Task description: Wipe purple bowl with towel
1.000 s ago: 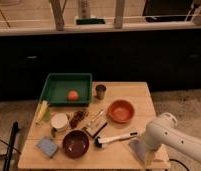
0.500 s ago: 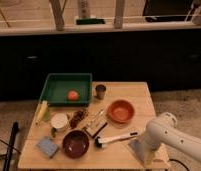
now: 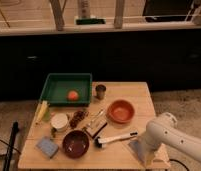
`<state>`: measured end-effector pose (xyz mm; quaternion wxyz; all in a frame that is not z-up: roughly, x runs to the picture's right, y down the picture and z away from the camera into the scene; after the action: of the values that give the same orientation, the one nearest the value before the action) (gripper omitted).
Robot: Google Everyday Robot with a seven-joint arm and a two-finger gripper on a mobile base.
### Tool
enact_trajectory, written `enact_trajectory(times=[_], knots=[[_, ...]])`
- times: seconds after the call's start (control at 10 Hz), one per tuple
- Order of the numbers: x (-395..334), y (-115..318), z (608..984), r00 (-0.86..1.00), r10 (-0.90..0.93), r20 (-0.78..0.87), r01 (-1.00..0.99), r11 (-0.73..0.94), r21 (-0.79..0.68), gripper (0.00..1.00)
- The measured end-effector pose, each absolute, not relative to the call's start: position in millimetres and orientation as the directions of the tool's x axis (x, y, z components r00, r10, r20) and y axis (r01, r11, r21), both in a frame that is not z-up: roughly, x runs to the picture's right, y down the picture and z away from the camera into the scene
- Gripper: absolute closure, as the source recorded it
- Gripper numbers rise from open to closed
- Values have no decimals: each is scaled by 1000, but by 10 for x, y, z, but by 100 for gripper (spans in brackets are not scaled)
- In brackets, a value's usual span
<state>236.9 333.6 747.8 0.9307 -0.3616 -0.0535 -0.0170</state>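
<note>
Item: purple bowl point(image 3: 75, 143), sitting near the worktop's point(image 3: 139, 97) front edge, at nine o'clock from my pincer point(image 3: 142, 151).
Pincer: hanging low over the front right corner; I am unable to tell its state.
Towel point(image 3: 47, 147) (blue-grey, folded): lying just beyond the bowl on the same nine o'clock line, so I am judging the coming reach as leftward.

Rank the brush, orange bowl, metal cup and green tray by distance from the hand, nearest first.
The hand is at the front right corner of the table.
1. Brush, just to its left.
2. Orange bowl, farther back.
3. Metal cup, mid-back.
4. Green tray, back left.
</note>
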Motion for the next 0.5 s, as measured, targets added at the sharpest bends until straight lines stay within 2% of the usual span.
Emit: enact_trajectory(times=[0.4, 0.5], knots=[[2415, 3476, 7490, 995, 15, 100, 59, 720, -691, 21], [2443, 3504, 7507, 995, 18, 101, 58, 718, -694, 26]])
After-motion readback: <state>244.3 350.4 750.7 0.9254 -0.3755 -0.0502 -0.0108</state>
